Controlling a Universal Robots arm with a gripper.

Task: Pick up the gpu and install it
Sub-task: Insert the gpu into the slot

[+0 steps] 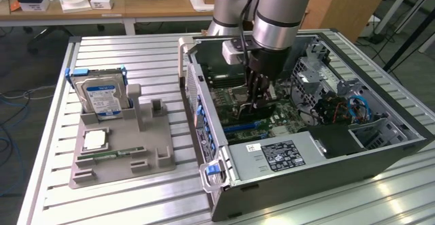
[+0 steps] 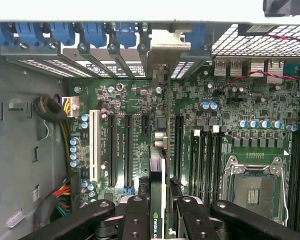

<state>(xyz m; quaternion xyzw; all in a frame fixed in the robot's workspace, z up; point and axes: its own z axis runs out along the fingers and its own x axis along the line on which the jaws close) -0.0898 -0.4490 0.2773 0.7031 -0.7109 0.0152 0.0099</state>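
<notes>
The gpu (image 2: pixel 158 172) is a thin dark card with a green logo on its edge. It stands on edge over the motherboard (image 2: pixel 225 107), in line with the black expansion slots (image 2: pixel 127 150). Its silver bracket (image 2: pixel 162 47) reaches the rear slot openings of the case. My gripper (image 2: pixel 158 212) is shut on the card, one black finger (image 2: pixel 135 217) on each side. In the exterior view the gripper (image 1: pixel 262 100) reaches down inside the open computer case (image 1: pixel 306 181), with the gpu (image 1: pixel 258 114) low between its fingers. I cannot tell whether the card's lower edge sits in a slot.
A grey parts holder (image 1: pixel 122 156) on the slatted table carries an upright hard drive (image 1: pixel 102 95), a processor (image 1: pixel 95 139) and a green memory stick (image 1: pixel 109 155). Inside the case are the power supply (image 1: pixel 278 155), bundled cables (image 1: pixel 340 108) and an empty processor socket (image 2: pixel 255 187).
</notes>
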